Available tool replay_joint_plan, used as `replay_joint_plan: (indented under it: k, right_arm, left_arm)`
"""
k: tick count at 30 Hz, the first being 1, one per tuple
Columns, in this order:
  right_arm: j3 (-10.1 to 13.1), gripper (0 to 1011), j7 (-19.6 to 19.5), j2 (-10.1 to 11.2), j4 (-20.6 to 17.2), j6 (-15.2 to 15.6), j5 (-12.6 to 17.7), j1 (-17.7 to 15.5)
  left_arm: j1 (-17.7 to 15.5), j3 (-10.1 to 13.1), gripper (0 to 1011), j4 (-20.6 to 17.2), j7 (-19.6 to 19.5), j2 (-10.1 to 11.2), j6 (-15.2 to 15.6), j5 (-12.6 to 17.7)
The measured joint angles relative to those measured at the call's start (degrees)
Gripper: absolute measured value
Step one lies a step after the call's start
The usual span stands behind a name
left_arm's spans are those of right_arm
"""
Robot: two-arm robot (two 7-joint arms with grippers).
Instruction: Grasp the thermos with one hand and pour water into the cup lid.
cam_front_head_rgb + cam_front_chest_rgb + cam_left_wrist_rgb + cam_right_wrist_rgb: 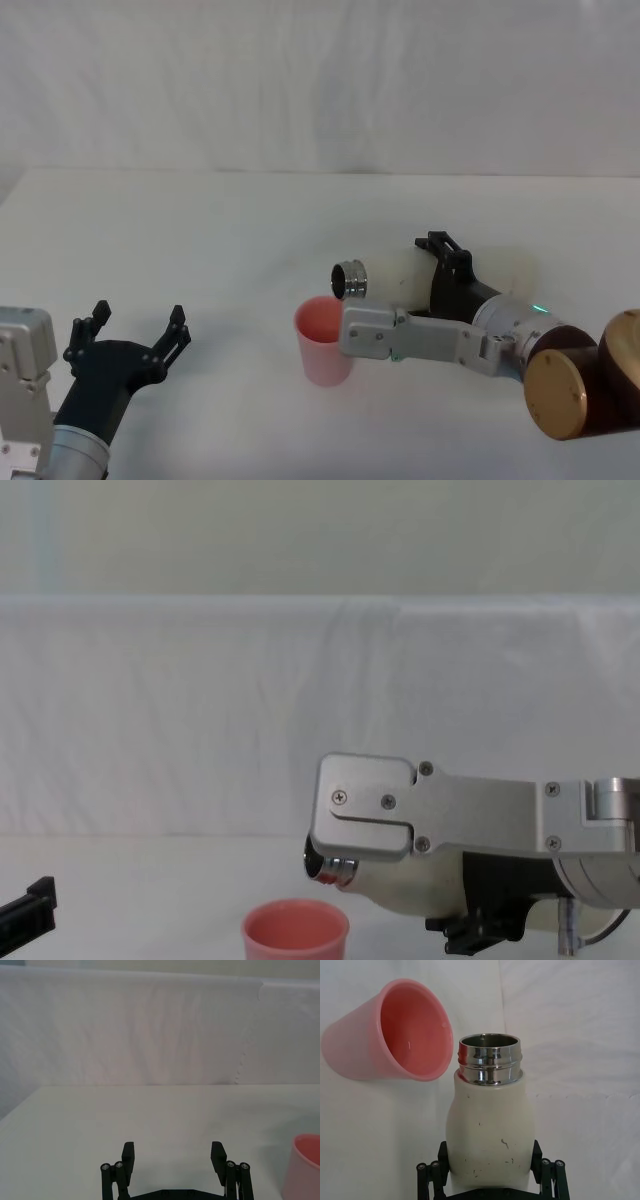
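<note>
Close in front, the right gripper [490, 1172] has its black fingers clamped on either side of the thermos [490, 1125], holding the cream-white bottle tipped nearly level above the white table [200, 230]. Its steel neck [350, 279] points at the cup lid and hangs just over the far rim of that pink cup, which stands upright. No water shows between mouth and cup, and the cup's inside looks dry apart from a faint glint, so I judge the grasp and the tilt done and the pour itself just starting or yet to come. Well to the left of the cup, the left gripper [135, 335] sits idle, fingers spread wide.
</note>
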Motion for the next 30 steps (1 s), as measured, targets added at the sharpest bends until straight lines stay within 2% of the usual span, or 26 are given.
replay_joint_plan:
  k: [30]
  right_arm:
    - [-1.35,959,2.23,0.7,-1.05,0.04,-2.74,0.76]
  left_arm:
    - [0.0,0.0,1001,0.0,0.0,0.0,0.0,0.0]
